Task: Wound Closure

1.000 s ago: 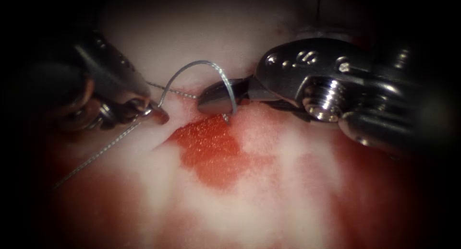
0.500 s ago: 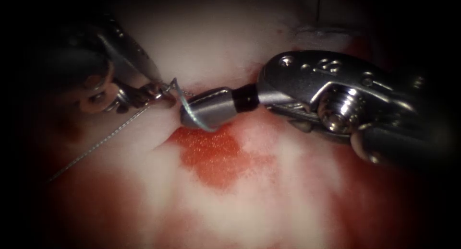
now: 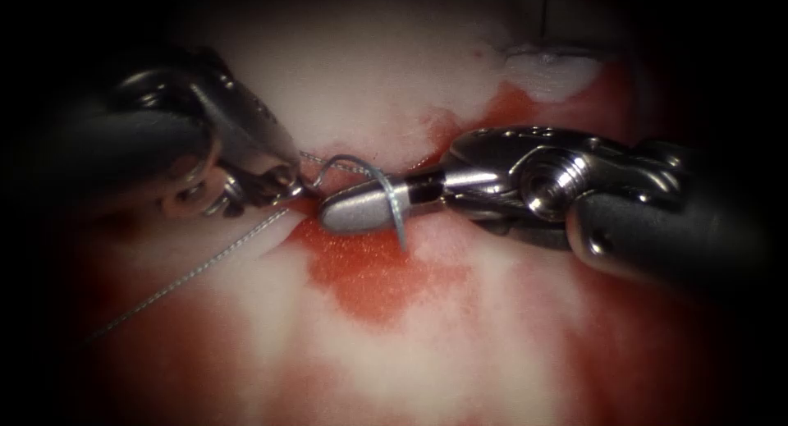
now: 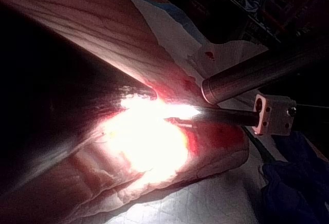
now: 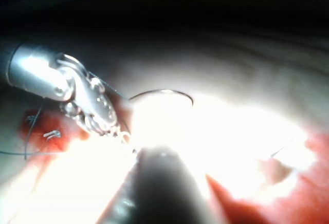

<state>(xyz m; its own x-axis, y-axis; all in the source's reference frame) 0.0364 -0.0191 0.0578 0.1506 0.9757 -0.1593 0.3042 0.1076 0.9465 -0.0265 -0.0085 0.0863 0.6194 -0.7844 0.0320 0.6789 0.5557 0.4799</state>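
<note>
The thread (image 3: pixel 392 198) arcs clear above the tissue (image 3: pixel 460 336), looped around the closed jaws of the right tool (image 3: pixel 349 213) while it is gripped in the closed jaws of the left tool (image 3: pixel 287 186). Part of the loop hangs just over the patch of red fluid (image 3: pixel 369 270) at the cut; the thread trails away to the left across the tissue

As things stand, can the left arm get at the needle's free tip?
Probably not. The left end effector holds the thread; the right end effector has it looped around its jaws, with no needle tip beside them.
</note>
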